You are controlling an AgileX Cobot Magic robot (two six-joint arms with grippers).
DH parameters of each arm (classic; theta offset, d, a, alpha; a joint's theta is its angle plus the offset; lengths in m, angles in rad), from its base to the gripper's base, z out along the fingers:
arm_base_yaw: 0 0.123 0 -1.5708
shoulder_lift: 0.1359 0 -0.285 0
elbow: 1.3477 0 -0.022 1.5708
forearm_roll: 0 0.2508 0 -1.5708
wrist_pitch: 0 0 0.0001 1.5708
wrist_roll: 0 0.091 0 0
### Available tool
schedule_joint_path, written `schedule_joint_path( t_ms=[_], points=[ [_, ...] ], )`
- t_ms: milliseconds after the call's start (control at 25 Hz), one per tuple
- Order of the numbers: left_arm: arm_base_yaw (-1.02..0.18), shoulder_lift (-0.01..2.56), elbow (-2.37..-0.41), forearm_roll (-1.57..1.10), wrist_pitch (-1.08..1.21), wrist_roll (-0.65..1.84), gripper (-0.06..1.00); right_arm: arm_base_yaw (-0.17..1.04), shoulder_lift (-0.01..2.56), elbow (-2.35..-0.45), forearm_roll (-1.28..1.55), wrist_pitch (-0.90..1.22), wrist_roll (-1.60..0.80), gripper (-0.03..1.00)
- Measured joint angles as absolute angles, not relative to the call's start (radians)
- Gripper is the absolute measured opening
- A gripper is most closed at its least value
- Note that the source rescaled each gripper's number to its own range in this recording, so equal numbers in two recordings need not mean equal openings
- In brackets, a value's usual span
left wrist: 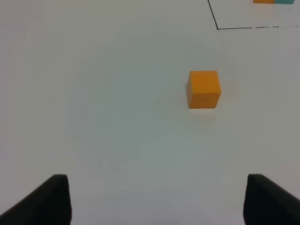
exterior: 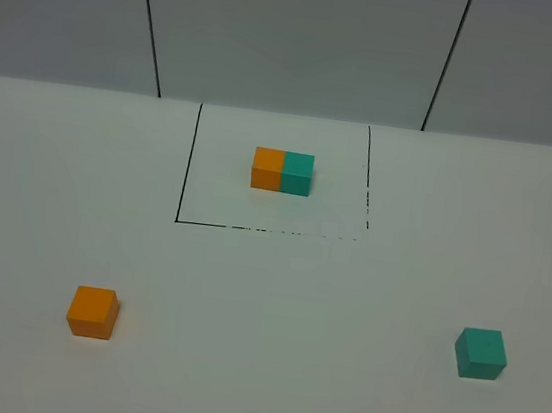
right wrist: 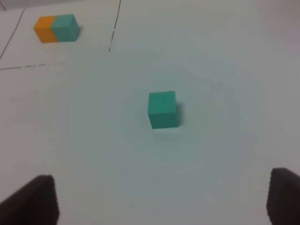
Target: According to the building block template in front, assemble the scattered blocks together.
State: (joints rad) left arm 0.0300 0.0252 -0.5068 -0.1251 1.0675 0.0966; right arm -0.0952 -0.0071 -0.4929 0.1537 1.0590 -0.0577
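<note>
- The left gripper (left wrist: 159,199) is seen with its two dark fingertips (left wrist: 56,201) set wide apart; nothing is held between them and only bare white table (exterior: 264,386) lies in the gap.
- The orange cube (left wrist: 204,89), one of the scattered blocks, is found ahead of the left gripper, well apart from its fingertips and a little off its midline. It rests flat on the table, alone, at the near left of the high view (exterior: 93,312).
- The building block template (exterior: 282,171) is placed far beyond both grippers, inside a black outlined square (exterior: 188,166) drawn on the table. Its orange half is joined flush to its teal half, the orange half lying on the left gripper's side. From the right wrist it is seen far ahead and off to one side (right wrist: 55,28).
- The teal cube (right wrist: 162,109), the other scattered block, is found ahead of the right gripper, well apart from its fingertips and close to its midline. It sits flat on the table at the near right of the high view (exterior: 481,354).
- The right gripper (right wrist: 161,197) is also spread wide, with nothing gripped and nothing touched by its fingertips (right wrist: 37,201).
</note>
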Motion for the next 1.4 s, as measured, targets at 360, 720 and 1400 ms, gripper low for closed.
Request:
schedule_joint_path(
  t_ms=[360, 720, 1400],
  points=[
    [0.03, 0.025, -0.507, -0.125, 1.068, 0.097, 0.59, -0.095, -0.007, -0.493, 0.154, 1.059, -0.058, 0.78],
    [0.03, 0.025, -0.507, -0.125, 1.068, 0.097, 0.59, -0.095, -0.007, -0.493, 0.154, 1.059, -0.058, 0.78],
    [0.03, 0.703, -0.779, -0.173, 1.105, 0.051, 0.82, -0.095, -0.007, -0.493, 0.154, 1.059, -0.058, 0.78]
  ],
)
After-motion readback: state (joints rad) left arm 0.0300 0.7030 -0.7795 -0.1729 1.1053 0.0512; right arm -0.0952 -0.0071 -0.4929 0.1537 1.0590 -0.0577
